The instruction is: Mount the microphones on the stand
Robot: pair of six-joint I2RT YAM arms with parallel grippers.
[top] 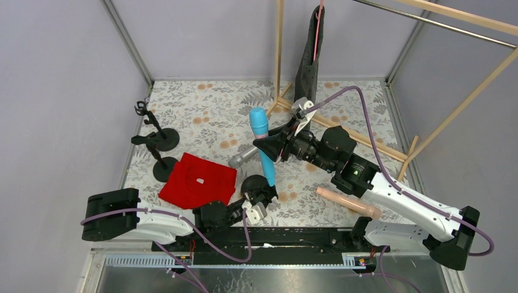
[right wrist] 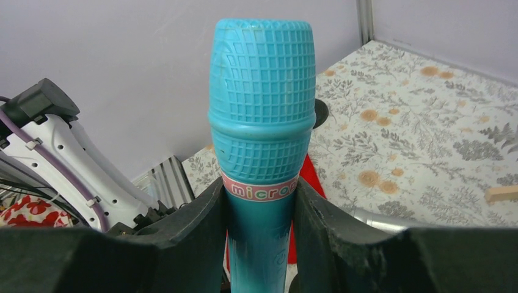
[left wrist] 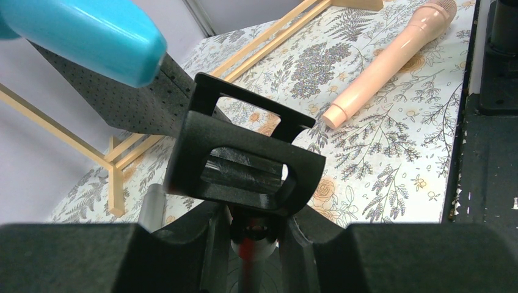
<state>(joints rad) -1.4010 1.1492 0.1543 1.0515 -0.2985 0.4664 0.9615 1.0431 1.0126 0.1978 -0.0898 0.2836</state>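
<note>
Insertion step: right gripper (right wrist: 259,204) pinched the cyan microphone (right wrist: 261,110), tail toward 6 o'clock, near the stand (left wrist: 244,162) clamped by the left gripper (left wrist: 253,229); seating likely required aligning tail with clip.

White arms (top: 403,195), purple cables (top: 342,90), black right pincer (top: 266,146)

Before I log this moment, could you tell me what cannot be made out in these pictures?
Silver microphone: top view, one end hidden beneath the right gripper.
Cyan microphone label: right wrist view, fingers cover the word's end.
Left gripper's hold: left wrist view, blurred, behind the stand clip.
</note>
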